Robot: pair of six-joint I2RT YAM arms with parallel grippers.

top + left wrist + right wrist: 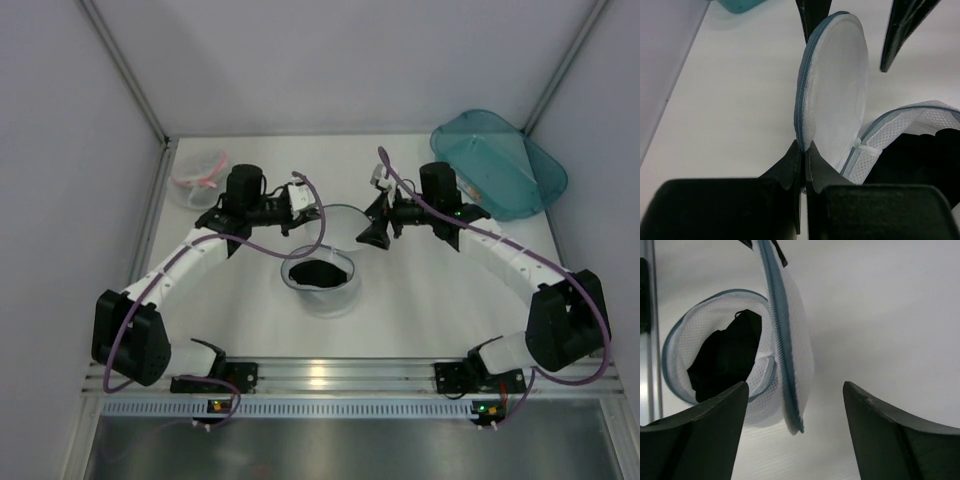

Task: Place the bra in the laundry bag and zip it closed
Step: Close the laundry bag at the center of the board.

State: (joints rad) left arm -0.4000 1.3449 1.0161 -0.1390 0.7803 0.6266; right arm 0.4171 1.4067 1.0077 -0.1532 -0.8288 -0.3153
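Observation:
The laundry bag [322,290] lies open at the table's middle, and the black bra [318,272] sits in its lower half. The bag's upper half [837,80] stands upright on edge. My left gripper [804,145] is shut on the grey zip rim at that half's near edge and holds it up. My right gripper [795,385] is open, its jaws wide apart around the opposite edge of the upright half [795,340] without touching it. The bra [725,365] shows through the open mouth in the right wrist view, and partly in the left wrist view [920,160].
A teal plastic bin [500,175] stands at the back right. A round bag with a pink rim [198,178] lies at the back left. Enclosure walls close in the left, right and back sides.

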